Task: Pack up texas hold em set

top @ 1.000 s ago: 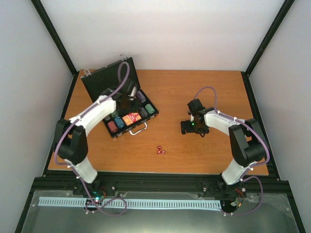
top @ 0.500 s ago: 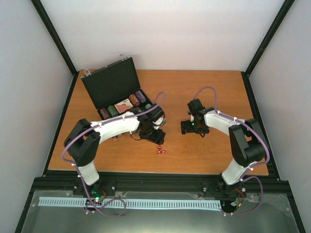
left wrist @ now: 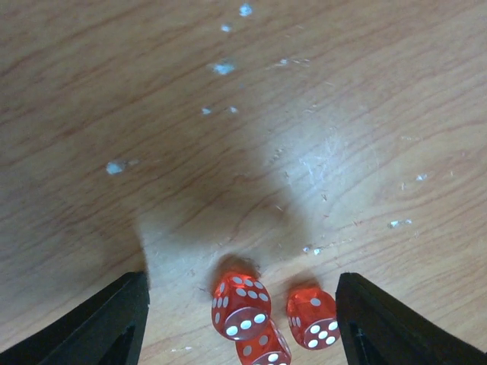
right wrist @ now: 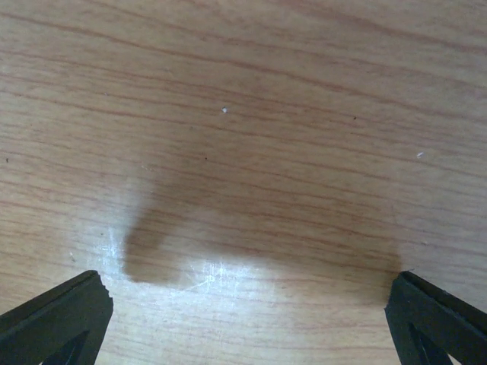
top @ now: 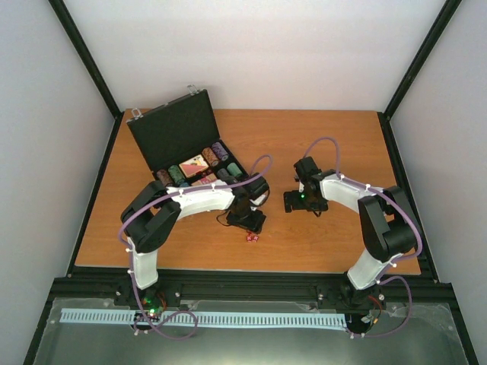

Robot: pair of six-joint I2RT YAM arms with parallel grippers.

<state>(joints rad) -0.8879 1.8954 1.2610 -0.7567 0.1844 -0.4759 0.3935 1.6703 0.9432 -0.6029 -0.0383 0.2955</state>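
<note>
The black briefcase [top: 173, 129] of the texas hold em set stands open at the back left, with chip stacks [top: 218, 154] and a red card box [top: 195, 163] inside. Three red dice [left wrist: 242, 306] lie on the wood, a small cluster [top: 252, 237] near the table's middle front. My left gripper [left wrist: 242, 323] hovers just over them, open, the dice between its two black fingers, untouched. In the top view it sits [top: 248, 222] just behind the dice. My right gripper [top: 298, 200] is open above bare wood [right wrist: 251, 228], right of centre.
The wooden table [top: 335, 144] is edged by a black frame, with white walls behind and at the sides. The briefcase's silver handle side faces the left arm. Both arm bases sit at the near edge.
My left arm has swung out of the briefcase, right and toward the front, and now hangs over the dice. The right arm has stayed still.
</note>
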